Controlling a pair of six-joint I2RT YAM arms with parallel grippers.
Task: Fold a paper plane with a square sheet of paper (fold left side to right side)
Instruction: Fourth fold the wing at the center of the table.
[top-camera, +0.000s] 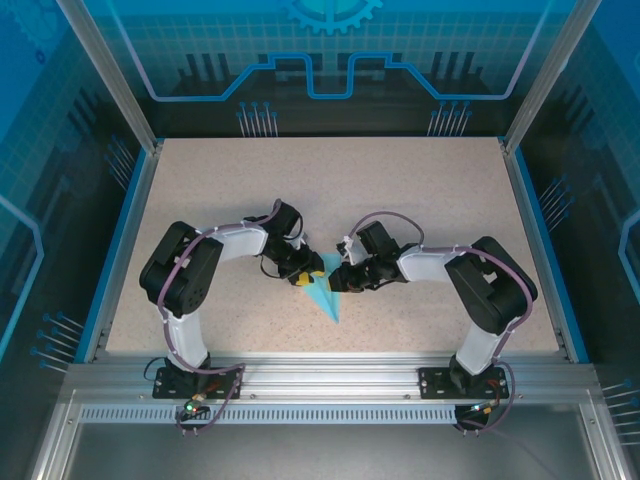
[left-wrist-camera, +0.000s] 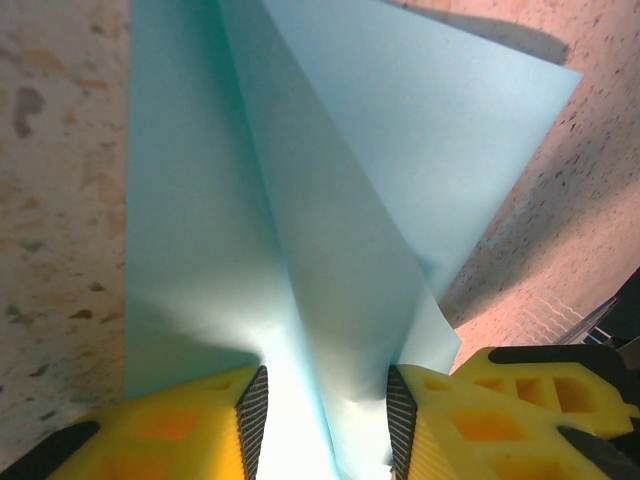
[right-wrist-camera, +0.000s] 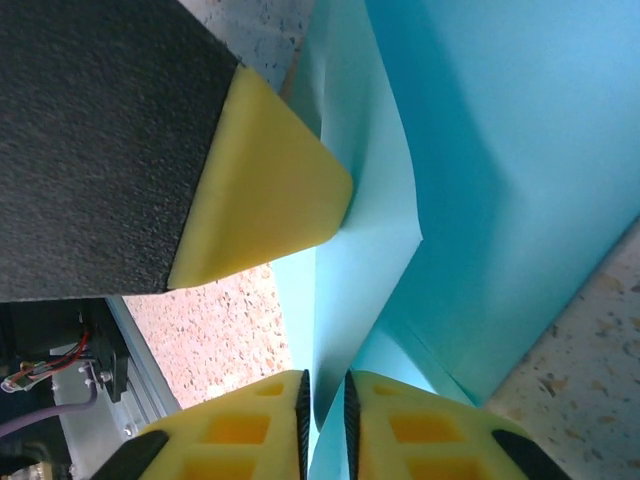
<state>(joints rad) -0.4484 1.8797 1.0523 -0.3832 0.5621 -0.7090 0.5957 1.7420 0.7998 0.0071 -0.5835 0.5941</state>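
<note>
Top view: left gripper (top-camera: 305, 277) and right gripper (top-camera: 340, 280) tip to tip on paper plane (top-camera: 328, 303), nose toward 5 o'clock; fingers too small to judge.
Left wrist view: left gripper (left-wrist-camera: 325, 385) half open at 6 o'clock, raised paper fold between pads; fingers cut off below.
Right wrist view: right gripper (right-wrist-camera: 325, 385) almost closed at 6 o'clock, pinching paper plane (right-wrist-camera: 500, 150) edge; big yellow fingertip (right-wrist-camera: 260, 190) at 10 o'clock hiding some paper.

On table (top-camera: 400, 200): paper plane (top-camera: 326, 297) between left tool (top-camera: 302, 277), right tool (top-camera: 340, 281).
</note>
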